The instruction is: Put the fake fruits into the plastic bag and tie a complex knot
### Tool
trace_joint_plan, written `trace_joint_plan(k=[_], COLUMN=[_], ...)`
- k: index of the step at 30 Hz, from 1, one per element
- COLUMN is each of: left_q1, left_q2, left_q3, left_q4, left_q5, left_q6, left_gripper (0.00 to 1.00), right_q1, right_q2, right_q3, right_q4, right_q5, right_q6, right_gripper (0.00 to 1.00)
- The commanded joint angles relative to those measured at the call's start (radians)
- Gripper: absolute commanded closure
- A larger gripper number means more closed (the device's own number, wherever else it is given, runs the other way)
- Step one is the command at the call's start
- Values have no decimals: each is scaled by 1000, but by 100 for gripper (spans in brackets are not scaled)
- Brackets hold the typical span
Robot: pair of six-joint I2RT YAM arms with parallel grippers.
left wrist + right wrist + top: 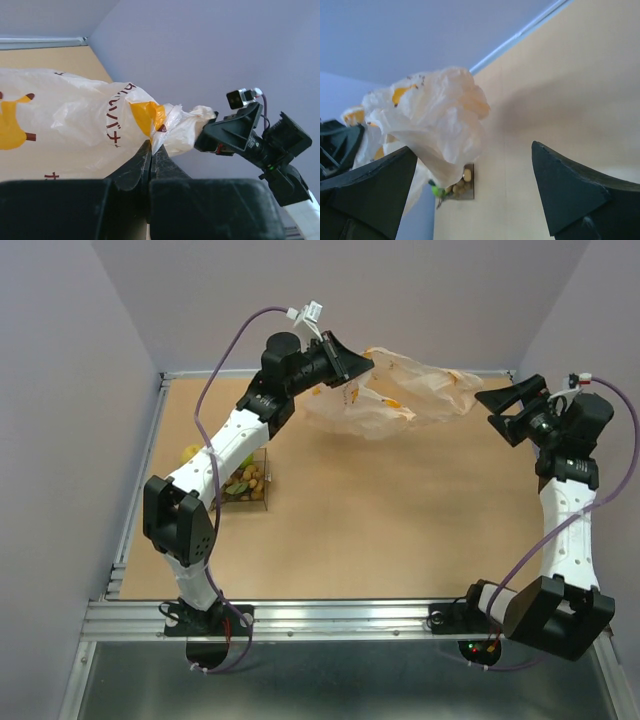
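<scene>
- Plastic bag (400,395): thin, crinkly and whitish, printed with yellow-orange shapes and dark lettering. It hangs in the air over the far part of the bench (380,530), stretched sideways between the two arms.
- Left gripper (352,372): its jaws are clenched on a fold of the bag near its left end. In the left wrist view the two black fingertips (145,152) press together with plastic (75,120) bunched out past them.
- Right gripper (500,412): its jaws are released and spread wide, grasping nothing. It sits at the bag's right end, where the plastic gathers into a crumpled, twisted lump.
- In the right wrist view that lump (435,125) lies ahead of the open gripper (474,148), closer to the finger on the picture's left. Whether plastic and finger touch, I cannot tell.
- Fake fruits (245,480): small tan-brown and yellowish pieces with a little green, heaped in a clear tray (266,492). The tray stands on the bench by the left arm's forearm, well apart from the bag.
- The same heap (460,185) shows below the bag in the right wrist view, with a green piece at its edge.
- A yellowish-green piece (188,452) lies on the bench just left of the tray, partly hidden by the arm.
- No fruit is visible inside the bag in any view.
</scene>
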Motion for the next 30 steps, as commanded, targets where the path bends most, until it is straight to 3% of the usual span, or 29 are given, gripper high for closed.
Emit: trace_joint_plan(k=[1, 5, 10, 14, 21, 25, 30], left_q1=[45, 59, 56, 48, 23, 20, 25], left_q2=[9, 24, 34, 41, 58, 57, 70], left_q3=[32, 29, -19, -17, -20, -27, -22], left_q4=[23, 31, 133, 156, 175, 172, 181], left_q5=[-85, -90, -53, -62, -73, -88, -96], left_q6=[-64, -99, -257, -302, -364, -358, -375], left_gripper=[100, 100, 100, 100, 100, 100, 100], right_q1=[-74, -74, -67, -22, 264, 281, 276], right_q2=[32, 41, 11, -46, -75, -57, -132], right_q3=[83, 66, -120, -233, -366, -425, -403], right_q4=[85, 123, 315, 458, 465, 528, 487], right_q5=[-26, -51, -123, -117, 47, 94, 124], right_q6=[90, 124, 337, 431, 438, 537, 503], right_gripper=[0, 0, 0, 0, 1, 0, 0])
